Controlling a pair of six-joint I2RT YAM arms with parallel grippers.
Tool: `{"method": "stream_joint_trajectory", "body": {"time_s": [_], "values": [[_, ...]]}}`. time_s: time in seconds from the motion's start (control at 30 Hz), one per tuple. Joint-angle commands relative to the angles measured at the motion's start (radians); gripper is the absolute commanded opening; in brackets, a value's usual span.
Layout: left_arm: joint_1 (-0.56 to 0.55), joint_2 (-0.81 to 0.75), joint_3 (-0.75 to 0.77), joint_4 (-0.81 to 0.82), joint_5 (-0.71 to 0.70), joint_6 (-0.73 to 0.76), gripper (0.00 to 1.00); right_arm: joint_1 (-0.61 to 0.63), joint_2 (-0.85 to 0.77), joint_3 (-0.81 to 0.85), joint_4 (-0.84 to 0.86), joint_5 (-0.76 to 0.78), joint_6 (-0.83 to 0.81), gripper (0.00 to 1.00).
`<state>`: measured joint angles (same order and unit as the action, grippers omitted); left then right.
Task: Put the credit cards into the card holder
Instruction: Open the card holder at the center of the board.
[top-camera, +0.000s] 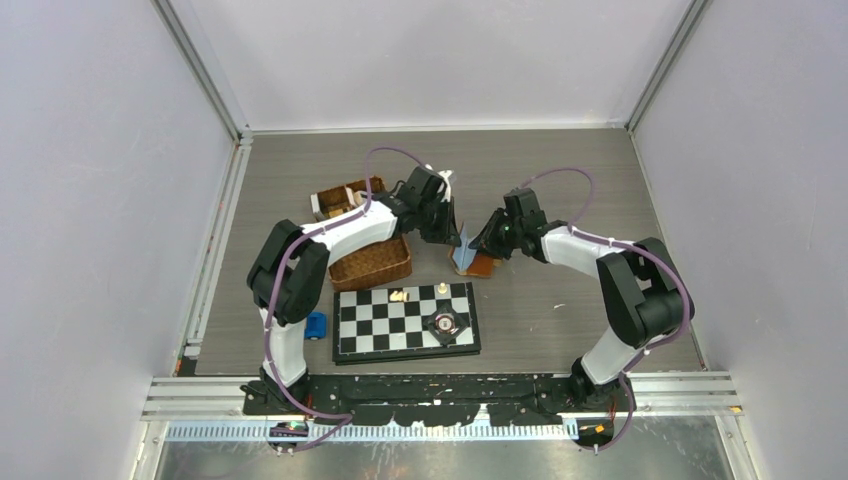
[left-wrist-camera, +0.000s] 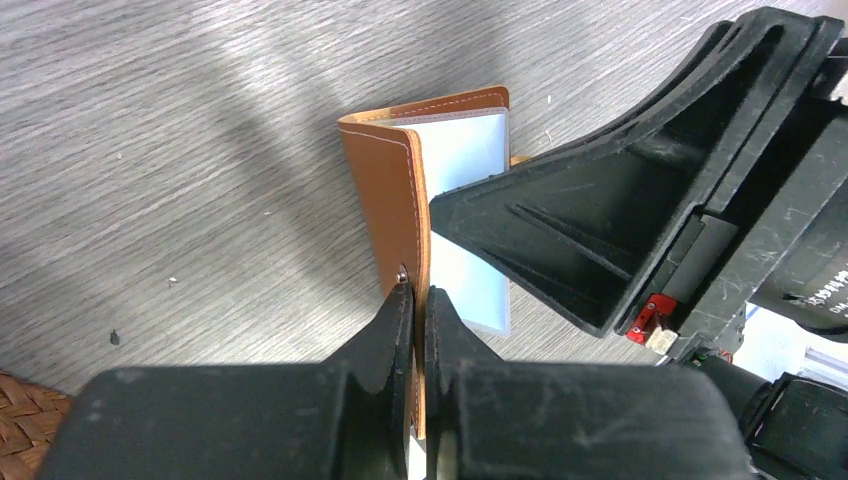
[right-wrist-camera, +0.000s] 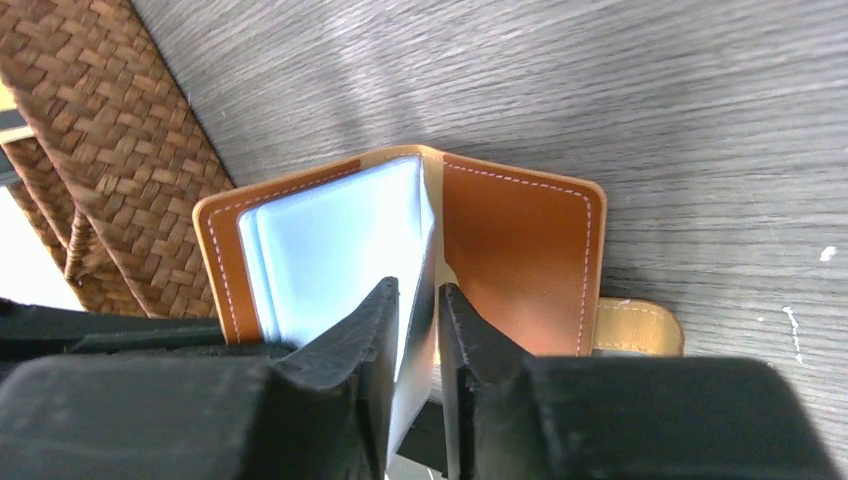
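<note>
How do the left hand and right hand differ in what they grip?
The left hand pinches the card holder by its brown leather cover; the right hand is closing on a pale card inside it. The left hand reaches from the wicker basket side, the right hand opposite. Only the left is shut.

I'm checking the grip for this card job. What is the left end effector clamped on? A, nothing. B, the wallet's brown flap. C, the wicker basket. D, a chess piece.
B: the left wrist view shows the left end effector shut on the brown flap edge of the wallet; the right end effector is closing on a pale card.
</note>
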<state>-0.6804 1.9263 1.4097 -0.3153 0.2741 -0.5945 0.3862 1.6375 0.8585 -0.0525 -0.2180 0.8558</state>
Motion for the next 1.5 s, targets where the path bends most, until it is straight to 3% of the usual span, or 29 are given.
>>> {"method": "stream_joint_trajectory", "body": {"time_s": [0.0,0.23,0.4,0.83,1.33,1.47], "values": [[-0.001,-0.002,0.006,0.017,0.021,0.007,0.00,0.006,0.008,0.009,0.008,0.046,0.005,0.21],[0.014,-0.006,-0.015,0.048,0.078,-0.012,0.09,0.005,0.005,-0.021,-0.011,0.074,-0.012,0.06],[0.018,-0.010,-0.039,0.106,0.134,-0.035,0.09,0.005,0.020,-0.031,-0.014,0.083,-0.018,0.00],[0.019,-0.011,-0.040,0.118,0.175,-0.031,0.19,0.006,0.055,-0.023,-0.013,0.091,-0.026,0.00],[0.018,-0.012,0.013,-0.081,-0.013,0.083,0.13,0.006,0.038,-0.022,-0.040,0.109,-0.032,0.01],[0.017,-0.005,0.025,-0.119,-0.049,0.108,0.09,0.004,0.009,-0.015,-0.081,0.129,-0.051,0.10]]}}
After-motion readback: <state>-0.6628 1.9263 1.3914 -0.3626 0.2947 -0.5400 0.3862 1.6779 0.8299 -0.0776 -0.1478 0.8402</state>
